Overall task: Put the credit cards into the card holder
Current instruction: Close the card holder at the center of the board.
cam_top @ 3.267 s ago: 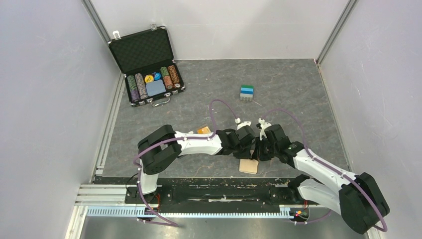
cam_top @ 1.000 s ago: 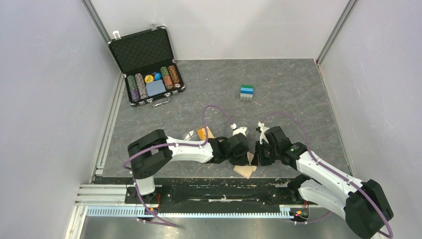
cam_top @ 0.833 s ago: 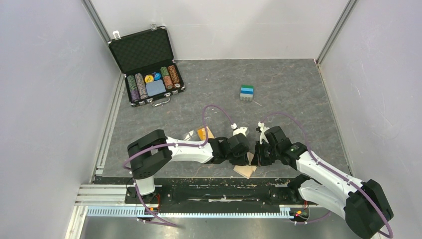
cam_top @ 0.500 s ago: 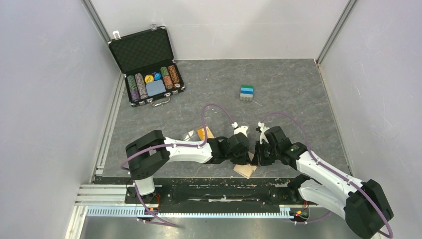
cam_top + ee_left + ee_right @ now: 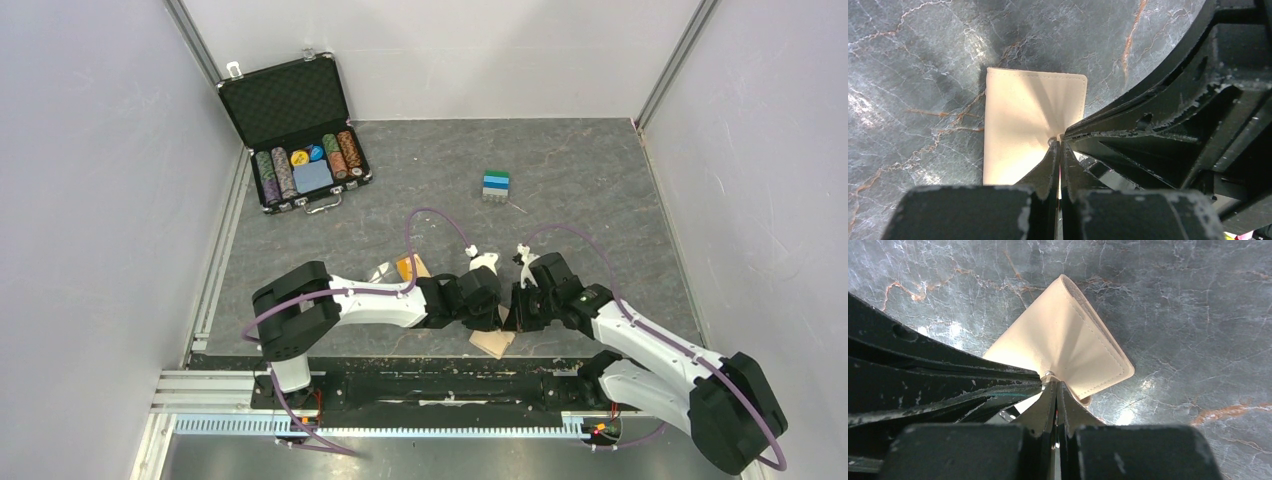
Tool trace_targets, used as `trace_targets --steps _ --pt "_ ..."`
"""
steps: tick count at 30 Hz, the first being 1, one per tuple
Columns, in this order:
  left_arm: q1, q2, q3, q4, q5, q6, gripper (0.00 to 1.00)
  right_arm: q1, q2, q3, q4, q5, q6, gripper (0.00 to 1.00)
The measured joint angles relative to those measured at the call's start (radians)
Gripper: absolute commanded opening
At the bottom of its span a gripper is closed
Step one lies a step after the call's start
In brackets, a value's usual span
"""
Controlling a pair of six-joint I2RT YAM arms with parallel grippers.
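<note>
Surface: dark marbled table (image 5: 560,190), pale walls (image 5: 450,50).
We count: one card holder (image 5: 493,342), one chip case (image 5: 295,140).
Claws: left gripper (image 5: 1058,145) and right gripper (image 5: 1050,380) both pinched tight on it.

Counting as I stand here: two arms on the table, a left arm (image 5: 385,300) and a right arm (image 5: 650,345). Two grippers to match, the left gripper (image 5: 1057,145) and the right gripper (image 5: 1050,377). One tan card holder (image 5: 492,343), just the one. At the far left, one black chip case (image 5: 285,100). Inside it I make out four rows of chips (image 5: 284,170), one blue block (image 5: 312,177), and two loose round pieces, a yellow one (image 5: 299,157) and a blue one (image 5: 316,153). One small orange box (image 5: 408,264). One little banded stack (image 5: 496,185), blue, green and white; its layers I can't count from here.
</note>
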Motion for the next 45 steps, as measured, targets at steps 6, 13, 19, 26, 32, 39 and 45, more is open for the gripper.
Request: trace_targets --steps 6,13,19,26,32,39,45 --pt "0.000 0.010 0.010 -0.014 -0.003 0.004 0.02 0.000 0.019 -0.011 0.031 0.003 0.007 0.00" --pt "0.000 0.019 0.012 -0.015 -0.004 0.004 0.02 0.000 0.024 -0.023 0.051 0.000 0.015 0.00" --pt "0.000 0.026 0.012 0.000 -0.003 0.003 0.02 0.000 0.023 -0.027 0.056 0.001 0.019 0.00" --pt "0.000 0.029 0.006 0.008 -0.007 0.003 0.02 0.008 0.008 -0.029 0.051 0.015 0.025 0.00" --pt "-0.005 0.026 -0.021 0.027 -0.019 0.002 0.02 0.013 -0.032 -0.027 0.018 0.025 0.026 0.00" --pt "-0.006 0.021 -0.029 0.030 -0.028 0.002 0.02 0.017 -0.042 -0.024 0.010 0.021 0.028 0.00" --pt "-0.006 0.015 -0.030 0.026 -0.031 0.003 0.02 0.018 -0.042 -0.024 0.010 0.015 0.034 0.00"
